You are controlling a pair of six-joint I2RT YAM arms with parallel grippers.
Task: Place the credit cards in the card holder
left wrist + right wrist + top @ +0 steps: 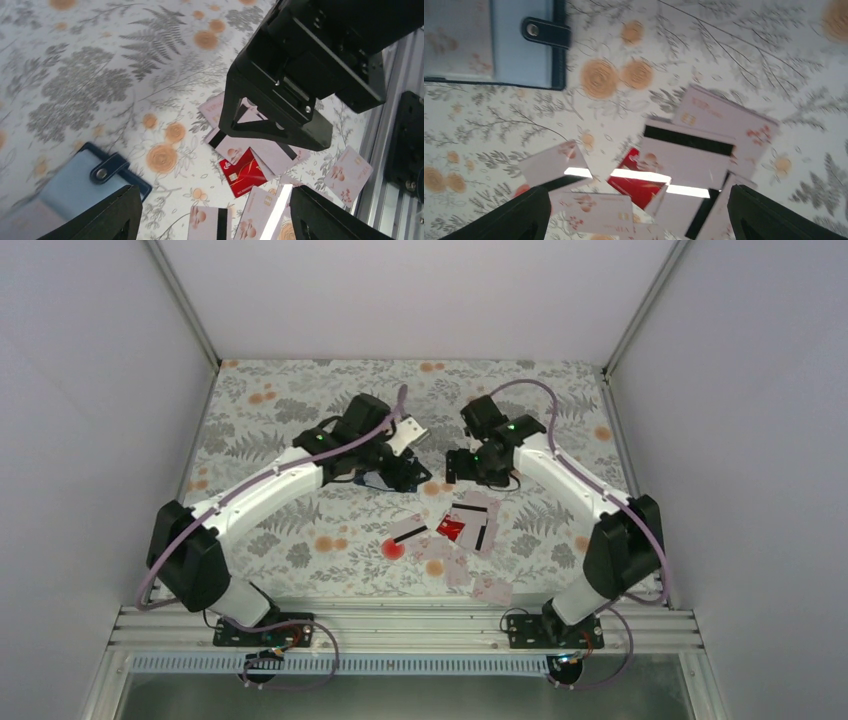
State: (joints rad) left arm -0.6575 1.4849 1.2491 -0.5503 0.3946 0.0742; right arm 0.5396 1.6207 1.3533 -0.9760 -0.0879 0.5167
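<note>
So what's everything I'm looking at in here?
pale cards: several, overlapping, count unclear; whitish-pink, some with a black stripe; scattered mid-table
red card: one, red, among the pale cards
card holder: one, navy, lying open apart from the cards
tablecloth: one, grey ferns and orange flowers, covering the table
left arm, right arm: white and black, reaching in from the near edge
left gripper, right gripper: black, open, empty, above the cards

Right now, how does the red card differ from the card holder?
The red card is bright red; the card holder is navy-edged with a pale inside. The red card lies partly under pale cards; the card holder lies apart from them, partly covered by another pale card. The red card is a plain sheet; the card holder has a snap tab. Both lie flat on the floral cloth.
</note>
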